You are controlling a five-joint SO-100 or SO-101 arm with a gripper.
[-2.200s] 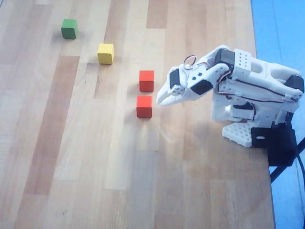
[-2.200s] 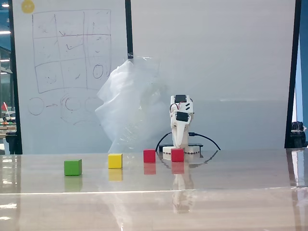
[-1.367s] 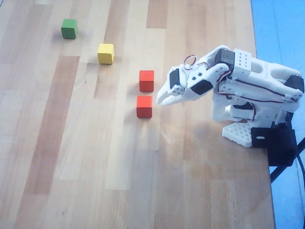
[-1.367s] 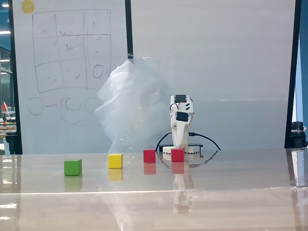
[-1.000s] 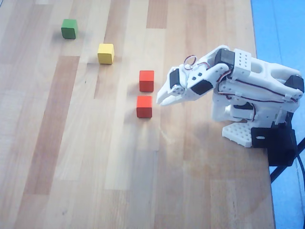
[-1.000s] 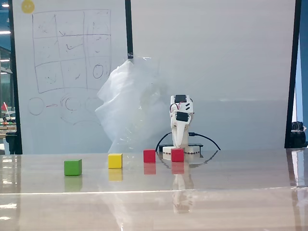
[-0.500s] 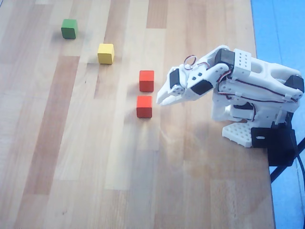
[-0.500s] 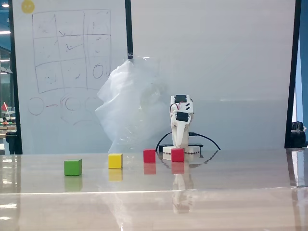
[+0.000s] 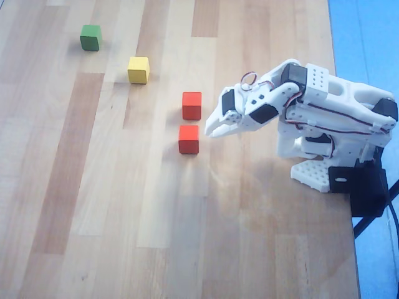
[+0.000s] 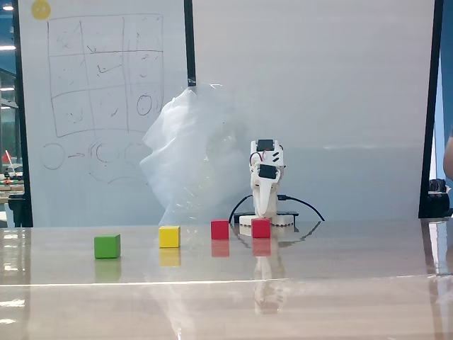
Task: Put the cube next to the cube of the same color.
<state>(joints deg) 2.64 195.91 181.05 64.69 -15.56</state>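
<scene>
Two red-orange cubes rest on the wooden table close together, one just above the other in the overhead view. In the fixed view they are side by side, the left one and the right one. My white gripper hangs just right of the two cubes in the overhead view, touching neither. It is shut with nothing in it. In the fixed view the gripper points down behind the right cube.
A yellow cube and a green cube lie further to the upper left in the overhead view. The arm's base stands at the table's right edge. A clear plastic sheet and a whiteboard stand behind the table.
</scene>
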